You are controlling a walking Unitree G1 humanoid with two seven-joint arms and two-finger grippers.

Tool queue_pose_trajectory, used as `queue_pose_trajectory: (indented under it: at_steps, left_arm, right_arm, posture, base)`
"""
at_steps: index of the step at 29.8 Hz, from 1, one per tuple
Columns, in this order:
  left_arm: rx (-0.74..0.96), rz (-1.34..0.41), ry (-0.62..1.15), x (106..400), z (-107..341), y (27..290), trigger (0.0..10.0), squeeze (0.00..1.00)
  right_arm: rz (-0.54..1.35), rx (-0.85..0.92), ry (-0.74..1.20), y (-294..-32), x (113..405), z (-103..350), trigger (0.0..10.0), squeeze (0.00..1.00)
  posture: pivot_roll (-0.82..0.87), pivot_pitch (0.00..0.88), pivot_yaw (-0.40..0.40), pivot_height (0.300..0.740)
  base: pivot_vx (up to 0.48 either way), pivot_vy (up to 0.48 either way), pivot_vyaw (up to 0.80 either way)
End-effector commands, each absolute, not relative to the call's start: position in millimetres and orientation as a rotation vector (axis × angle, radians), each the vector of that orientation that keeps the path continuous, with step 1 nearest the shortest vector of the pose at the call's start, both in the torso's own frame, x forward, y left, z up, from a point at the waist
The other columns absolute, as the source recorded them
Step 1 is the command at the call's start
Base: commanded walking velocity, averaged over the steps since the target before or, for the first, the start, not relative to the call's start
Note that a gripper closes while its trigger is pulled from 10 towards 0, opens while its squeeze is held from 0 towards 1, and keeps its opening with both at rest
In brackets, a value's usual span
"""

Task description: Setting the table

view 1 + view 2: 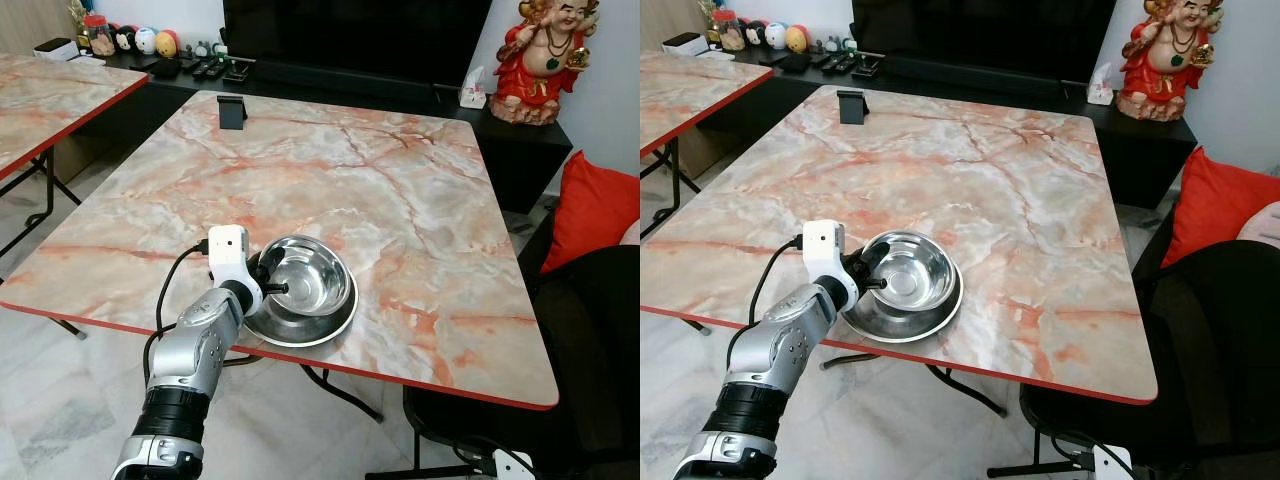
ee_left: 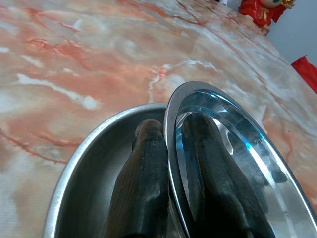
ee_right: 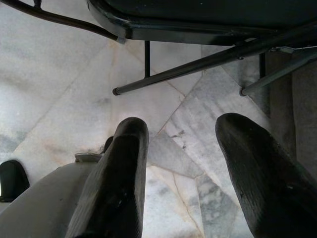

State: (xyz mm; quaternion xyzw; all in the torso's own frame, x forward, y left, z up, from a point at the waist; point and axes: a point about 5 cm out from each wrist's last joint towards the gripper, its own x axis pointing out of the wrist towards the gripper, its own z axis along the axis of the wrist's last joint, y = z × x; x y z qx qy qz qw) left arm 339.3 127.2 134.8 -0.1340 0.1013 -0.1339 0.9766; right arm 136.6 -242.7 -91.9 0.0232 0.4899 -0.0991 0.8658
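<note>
Nearest the head camera, my left gripper [image 1: 268, 283] pinches the rim of the steel bowl [image 1: 312, 272] at its 9 o'clock edge, one finger [image 2: 143, 188] outside the wall and the other inside. That bowl sits in a wider steel dish [image 1: 325, 325] at the table's [image 1: 420, 200] 6 o'clock edge, so it lies toward 3 o'clock from my wrist. I judge that any placement runs toward 12 o'clock. My right gripper [image 3: 181, 173] hangs over the floor, fingers spread and holding nothing.
</note>
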Motion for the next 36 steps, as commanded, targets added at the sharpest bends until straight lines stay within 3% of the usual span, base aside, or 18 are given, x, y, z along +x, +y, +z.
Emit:
queue_pose_trajectory:
  at_steps: [1, 14, 15, 16, 17, 21, 22, 23, 24, 27, 28, 29, 32, 33, 34, 36]
  left_arm:
    - [-0.256, -0.285, 0.2, 341.9, 137.9, 122.9, 10.0, 0.0]
    - [-0.253, -0.285, 0.21, 341.2, 136.2, 123.9, 10.0, 0.02]
    - [-0.253, -0.284, 0.211, 341.2, 136.2, 124.0, 10.0, 0.19]
    - [-0.253, -0.284, 0.211, 341.2, 136.2, 124.0, 10.0, 0.19]
    - [-0.253, -0.283, 0.211, 341.2, 136.2, 124.0, 10.0, 0.34]
    - [-0.251, -0.284, 0.209, 341.4, 136.4, 123.9, 10.0, 0.38]
    - [-0.25, -0.286, 0.209, 341.3, 136.6, 123.8, 10.0, 0.48]
    - [-0.249, -0.286, 0.208, 341.1, 136.6, 123.7, 10.0, 0.48]
    - [-0.249, -0.288, 0.208, 341.0, 136.8, 123.5, 10.0, 0.61]
    - [-0.247, -0.288, 0.208, 341.4, 137.0, 123.7, 10.0, 0.57]
    - [-0.242, -0.285, 0.207, 341.8, 137.1, 124.2, 10.0, 0.52]
    - [-0.236, -0.279, 0.206, 342.5, 137.4, 125.3, 10.0, 0.38]
    - [-0.235, -0.277, 0.204, 342.8, 138.1, 126.1, 10.0, 0.33]
    - [-0.235, -0.278, 0.203, 342.8, 138.3, 126.2, 10.0, 0.36]
    - [-0.234, -0.279, 0.202, 342.8, 138.5, 126.3, 10.0, 0.52]
    - [-0.234, -0.279, 0.202, 342.8, 138.5, 126.3, 10.0, 0.51]
  right_arm:
    - [-0.218, 0.053, 1.026, -244.1, 136.5, -91.6, 10.0, 0.0]
    - [-0.217, 0.054, 1.024, -244.0, 136.9, -91.5, 10.0, 0.0]
    - [-0.217, 0.054, 1.024, -244.0, 136.9, -91.5, 10.0, 0.0]
    - [-0.217, 0.054, 1.024, -244.0, 136.9, -91.5, 10.0, 0.0]
    - [-0.217, 0.054, 1.024, -244.0, 136.9, -91.5, 10.0, 0.0]
    - [-0.217, 0.053, 1.024, -244.0, 137.1, -91.5, 10.0, 0.0]
    - [-0.218, 0.054, 1.024, -244.0, 136.8, -91.5, 10.0, 0.0]
    - [-0.218, 0.054, 1.024, -244.1, 136.7, -91.5, 10.0, 0.0]
    - [-0.219, 0.053, 1.025, -244.1, 136.5, -91.6, 10.0, 0.0]
    - [-0.218, 0.052, 1.026, -244.2, 136.5, -91.6, 10.0, 0.0]
    - [-0.217, 0.052, 1.026, -244.1, 136.5, -91.6, 10.0, 0.0]
    - [-0.217, 0.052, 1.026, -244.1, 136.5, -91.6, 10.0, 0.0]
    - [-0.217, 0.052, 1.026, -244.2, 136.5, -91.6, 10.0, 0.0]
    - [-0.217, 0.051, 1.026, -244.3, 136.5, -91.6, 10.0, 0.0]
    - [-0.217, 0.051, 1.026, -244.3, 136.6, -91.6, 10.0, 0.0]
    - [-0.217, 0.051, 1.026, -244.2, 136.7, -91.5, 10.0, 0.0]
  posture:
    - [0.11, 0.0, -0.068, 0.74]
    - [0.11, 0.0, -0.069, 0.74]
    - [0.11, 0.0, -0.069, 0.74]
    - [0.11, 0.0, -0.069, 0.74]
    - [0.11, 0.0, -0.069, 0.74]
    - [0.11, 0.0, -0.069, 0.74]
    - [0.11, 0.0, -0.068, 0.74]
    - [0.11, 0.0, -0.068, 0.74]
    - [0.11, 0.0, -0.068, 0.74]
    - [0.11, 0.0, -0.068, 0.74]
    - [0.11, 0.0, -0.068, 0.74]
    - [0.11, 0.0, -0.068, 0.74]
    - [0.11, 0.0, -0.072, 0.74]
    - [0.11, 0.0, -0.072, 0.74]
    - [0.11, 0.0, -0.072, 0.74]
    - [0.11, 0.0, -0.072, 0.74]
  base:
    - [0.0, 0.0, 0.0]
    - [0.0, 0.0, 0.0]
    - [0.0, 0.0, 0.0]
    - [0.0, 0.0, 0.0]
    - [0.0, 0.0, 0.0]
    - [0.0, 0.0, 0.0]
    - [0.0, 0.0, 0.0]
    - [0.0, 0.0, 0.0]
    - [0.0, 0.0, 0.0]
    - [0.0, 0.0, 0.0]
    - [0.0, 0.0, 0.0]
    - [0.0, 0.0, 0.0]
    - [0.0, 0.0, 0.0]
    - [0.0, 0.0, 0.0]
    - [0.0, 0.0, 0.0]
    - [0.0, 0.0, 0.0]
